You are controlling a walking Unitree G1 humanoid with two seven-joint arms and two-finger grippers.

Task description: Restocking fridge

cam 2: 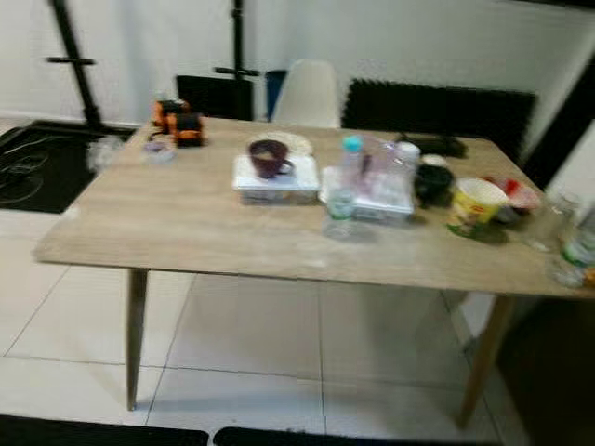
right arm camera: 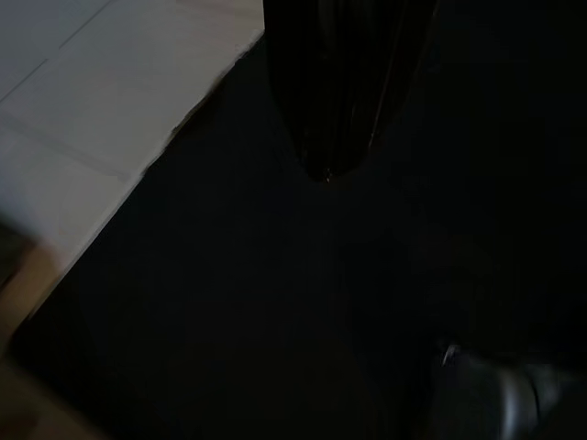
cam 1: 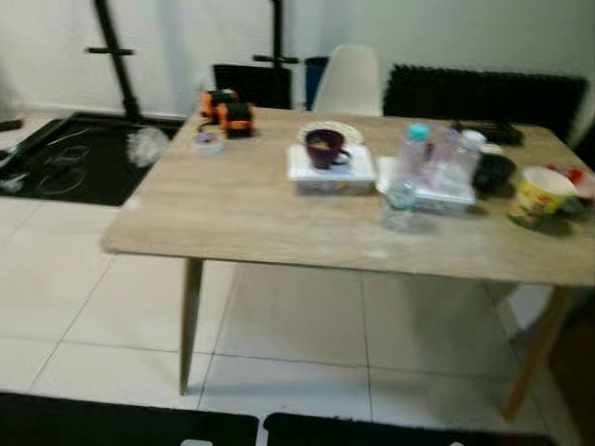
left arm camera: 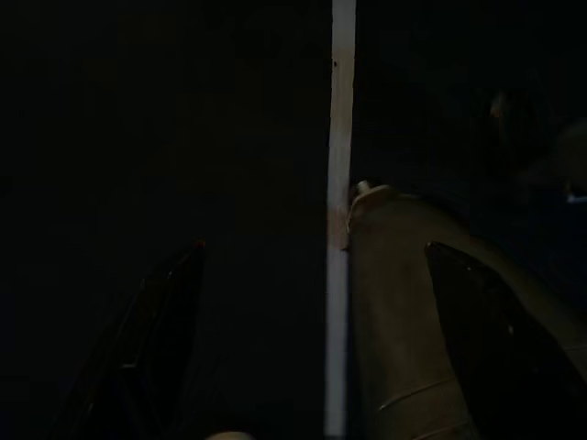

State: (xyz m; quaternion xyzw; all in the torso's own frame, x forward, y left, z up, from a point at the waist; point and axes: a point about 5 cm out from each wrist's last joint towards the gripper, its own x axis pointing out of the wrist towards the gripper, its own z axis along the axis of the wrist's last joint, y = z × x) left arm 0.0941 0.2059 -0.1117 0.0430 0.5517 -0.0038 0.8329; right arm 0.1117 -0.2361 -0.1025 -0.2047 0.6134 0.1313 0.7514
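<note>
White chair behind wooden table

A small clear water bottle is seen upright on the tabletop, just in front of a white tray in which clear bottles are stood. A dark mug is set on a white container. A yellow cup is stood upright further right.

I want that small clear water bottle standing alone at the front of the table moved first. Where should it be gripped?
Grip the water bottle around its mid-body, coming level from the table's near edge. It stands upright, with containers crowding behind it and open tabletop in front.
</note>
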